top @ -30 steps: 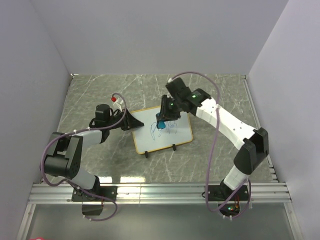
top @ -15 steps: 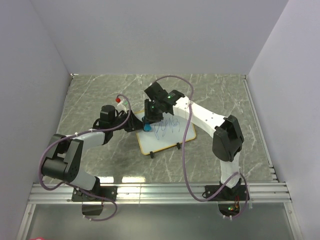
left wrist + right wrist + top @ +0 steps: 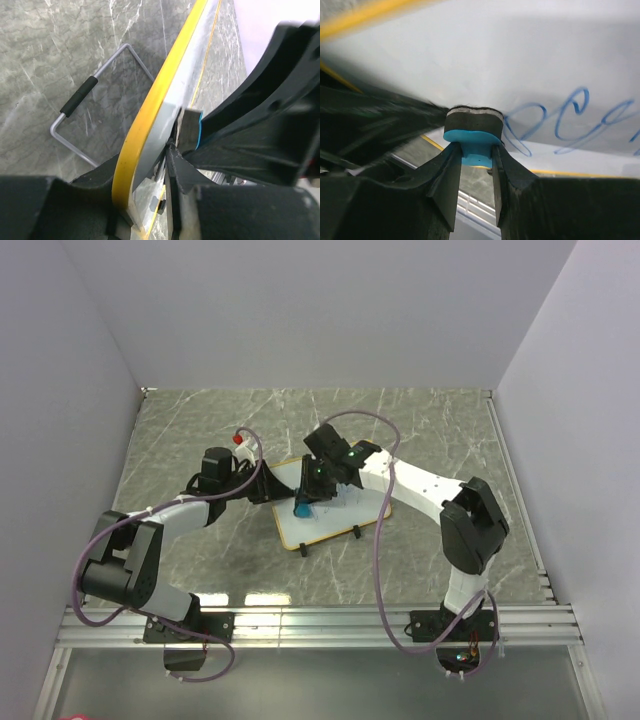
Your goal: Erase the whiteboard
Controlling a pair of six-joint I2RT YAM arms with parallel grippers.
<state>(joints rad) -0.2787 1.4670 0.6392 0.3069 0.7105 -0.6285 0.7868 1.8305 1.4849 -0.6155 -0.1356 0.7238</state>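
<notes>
Fingers (image 3: pixel 445 175) on your right gripper (image 3: pixel 305 502) are pinched tight on the small blue plastic eraser (image 3: pixel 472 142) with the grey felt face. That felt looks pressed flat on the small white rectangular whiteboard (image 3: pixel 335 525) with the thin yellow frame. Your left gripper (image 3: pixel 262 485) has its fingers (image 3: pixel 187 172) clamped on the board's left edge. The left wrist view shows the yellow frame (image 3: pixel 145 125) squeezed between them, so I'd say it's the steadying hand. The board sits mid-table on the grey marble tabletop (image 3: pixel 200 430), between the two arms, with its little black feet (image 3: pixel 305 550) toward you. It may be tipped up on the held side, but I can't say for sure.

Step-wise I'd call this mid-wipe. Blue marker scribbles (image 3: pixel 570 115) sit just right of the eraser, so the job isn't done. Next move, as I read it, is to drag the felt right across those loops, pad flat and pressing down.

Watch the room — the eraser is near the board's left edge, just beside the left gripper, so there's hardly any space that way. Toward the right edge the board is open, and the walls are well apart from it. Don't overrun the frame — the pad could drop off and shove the board against the clamp.
</notes>
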